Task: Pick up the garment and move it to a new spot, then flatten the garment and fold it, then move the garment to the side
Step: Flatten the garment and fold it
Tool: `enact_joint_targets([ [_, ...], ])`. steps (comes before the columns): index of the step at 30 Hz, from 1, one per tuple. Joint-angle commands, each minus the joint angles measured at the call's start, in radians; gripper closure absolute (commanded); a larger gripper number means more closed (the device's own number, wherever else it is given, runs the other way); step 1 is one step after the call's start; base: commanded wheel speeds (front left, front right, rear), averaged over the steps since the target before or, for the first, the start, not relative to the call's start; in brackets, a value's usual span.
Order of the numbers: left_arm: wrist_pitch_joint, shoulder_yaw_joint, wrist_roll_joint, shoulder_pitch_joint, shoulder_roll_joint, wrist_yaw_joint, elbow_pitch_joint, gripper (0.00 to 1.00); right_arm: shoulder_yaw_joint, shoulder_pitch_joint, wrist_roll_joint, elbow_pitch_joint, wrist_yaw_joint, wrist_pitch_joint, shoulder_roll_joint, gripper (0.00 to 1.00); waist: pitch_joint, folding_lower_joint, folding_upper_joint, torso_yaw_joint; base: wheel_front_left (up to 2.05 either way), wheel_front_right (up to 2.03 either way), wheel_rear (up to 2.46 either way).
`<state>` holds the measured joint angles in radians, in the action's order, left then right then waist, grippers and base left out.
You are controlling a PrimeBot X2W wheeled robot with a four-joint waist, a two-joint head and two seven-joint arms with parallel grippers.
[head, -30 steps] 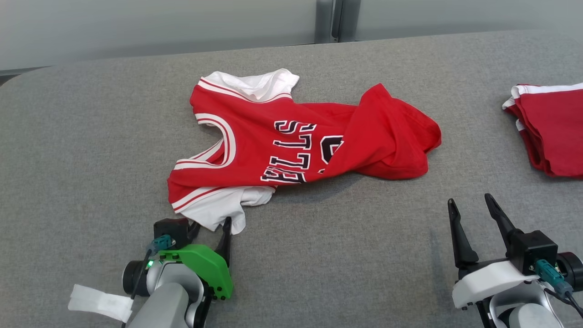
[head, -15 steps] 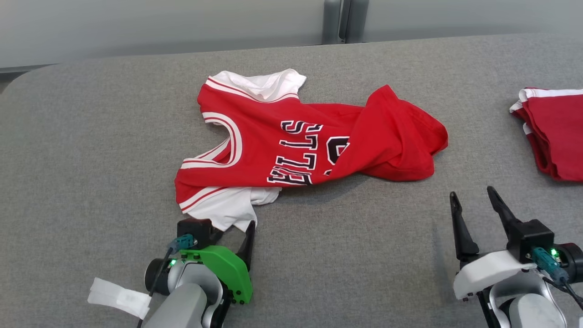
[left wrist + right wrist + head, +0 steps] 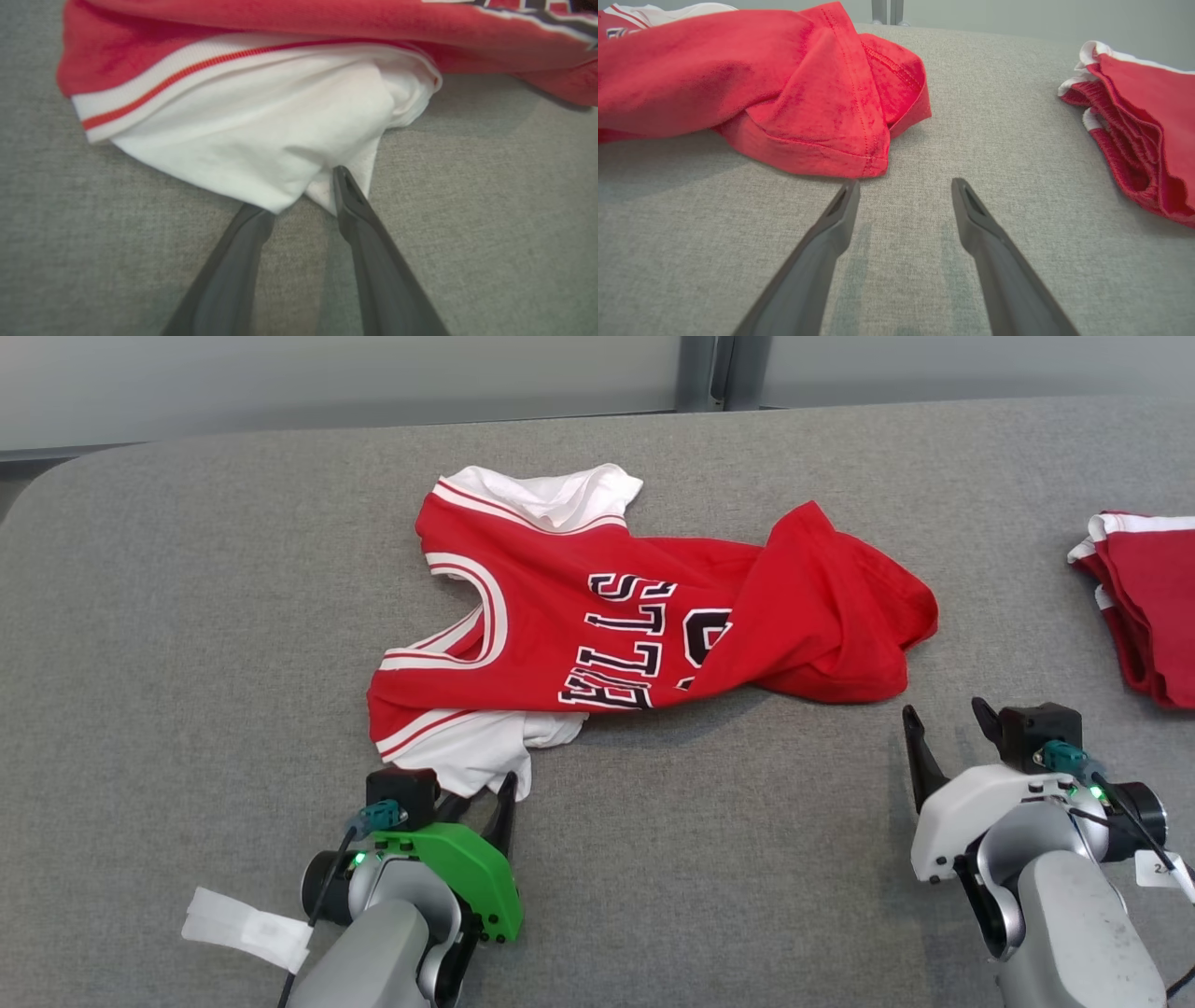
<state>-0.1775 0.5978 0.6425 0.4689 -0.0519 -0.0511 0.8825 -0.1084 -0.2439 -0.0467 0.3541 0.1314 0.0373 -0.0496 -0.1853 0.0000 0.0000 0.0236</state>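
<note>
Left gripper (image 3: 301, 193) has narrowed its jaws around the white sleeve (image 3: 467, 761) of the crumpled red fabric jersey (image 3: 579, 635); whether it is clamped yet, I cannot tell. Right gripper (image 3: 943, 709) hangs with jaws apart near the jersey's hem, so grasping seems next.

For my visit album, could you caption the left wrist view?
Left gripper straddles the white corner of a crumpled red jersey lying on a grey surface.

You see a red cloth jersey (image 3: 597, 616) with white-and-red striped trim, white sleeves and black, white-edged lettering; the woven fabric table (image 3: 187, 616) is plain grey; the folded cloth pile (image 3: 1153, 607) is red with white trim
</note>
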Motion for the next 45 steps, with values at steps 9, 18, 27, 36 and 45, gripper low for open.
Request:
enact_joint_targets([
  [9,-0.003,0.058,0.044,0.024,0.002,0.009,0.004,0.39,0.008,-0.146,0.082,0.19,-0.001,-0.019,-0.002,0.0,-0.032,0.0,0.0,0.037,0.0,0.0,0.0],
  [18,-0.021,0.083,0.069,0.048,0.001,0.019,0.002,0.52,0.018,-0.198,0.105,0.271,-0.001,-0.039,-0.025,0.0,-0.048,0.0,0.0,0.051,0.0,0.0,0.0],
  [27,-0.028,0.116,0.087,0.061,0.002,0.012,0.002,1.0,0.065,-0.237,0.138,0.32,-0.001,-0.068,-0.043,1.0,-0.056,0.0,0.0,0.051,0.0,0.0,0.0],
  [36,-0.072,0.069,0.16,0.02,-0.008,-0.022,-0.112,1.0,0.062,-0.186,0.174,0.261,-0.001,-0.114,-0.065,1.0,-0.025,0.0,0.0,0.067,0.0,0.0,0.0],
  [45,-0.082,-0.062,0.19,-0.046,-0.114,0.043,-0.437,1.0,0.07,-0.147,0.24,0.039,-0.001,-0.042,-0.116,1.0,0.012,0.0,0.0,0.078,0.0,0.0,0.0],
])
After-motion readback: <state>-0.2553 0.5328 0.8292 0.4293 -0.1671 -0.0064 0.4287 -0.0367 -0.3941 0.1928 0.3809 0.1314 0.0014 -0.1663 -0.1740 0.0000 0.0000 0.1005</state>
